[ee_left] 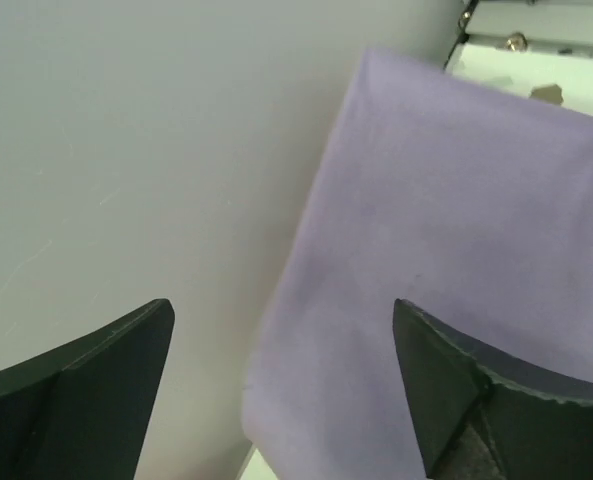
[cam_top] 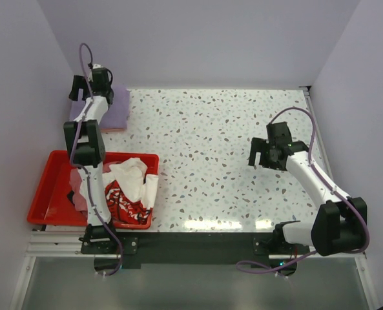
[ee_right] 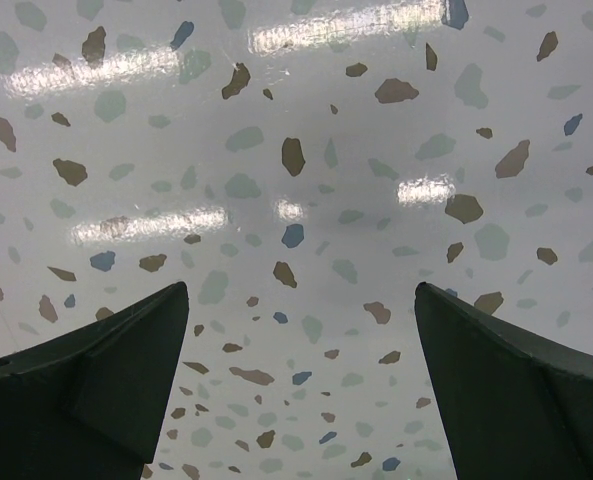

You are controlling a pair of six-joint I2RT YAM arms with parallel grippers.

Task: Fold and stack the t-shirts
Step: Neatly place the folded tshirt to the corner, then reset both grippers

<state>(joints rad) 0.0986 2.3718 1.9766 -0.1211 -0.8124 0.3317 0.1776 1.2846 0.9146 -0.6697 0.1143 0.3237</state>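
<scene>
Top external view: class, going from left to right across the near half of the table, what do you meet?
Red tray → pink tee → white tee → bare table → right hand, open.

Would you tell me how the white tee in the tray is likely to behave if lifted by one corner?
Probably floppy: the white tee lies crumpled in loose folds, one edge spilling over the tray rim. So it would likely sag and unfurl rather than keeping shape.
</scene>
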